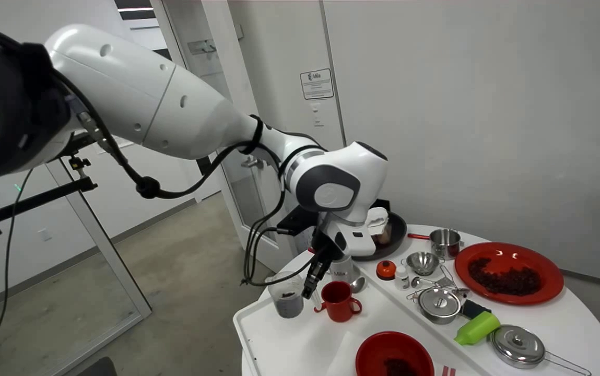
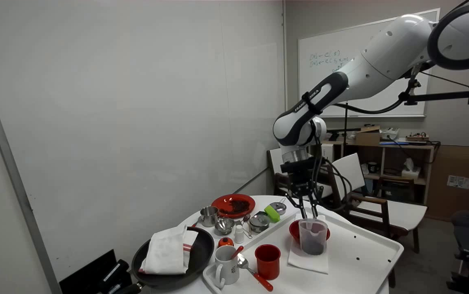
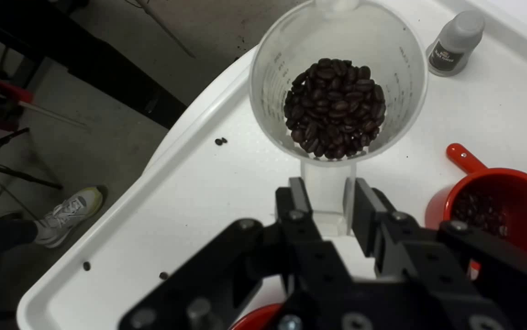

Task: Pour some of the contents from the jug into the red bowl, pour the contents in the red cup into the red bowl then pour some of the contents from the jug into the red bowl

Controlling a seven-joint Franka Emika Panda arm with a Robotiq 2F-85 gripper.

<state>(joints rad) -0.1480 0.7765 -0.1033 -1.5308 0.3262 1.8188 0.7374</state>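
Jug (image 1: pixel 286 303) of translucent, tapering plastic, seen in an exterior view to the left of the small, narrow, upright red cup (image 1: pixel 337 308); it appears raised off the flat white tray (image 1: pixel 279 347), close to upright, with a heap of glossy dark-brown coffee beans (image 3: pixel 334 110) inside. Between jug and red cup comes the black two-fingered gripper (image 3: pixel 329 195), clamped on the jug's clear handle (image 3: pixel 327 178). The red cup stands on the tray and, in the wrist view, shows dark beans (image 3: pixel 479 211) within; its pour is thus judged not yet done. To the right of the red cup rests the round, shiny red bowl (image 1: pixel 375 354), some dark contents (image 1: pixel 399 367) at its bottom, which suggests that the first pour from the jug is complete. Remaining, on this reading: freeing the gripper, emptying the red cup, and a further pour from the jug.
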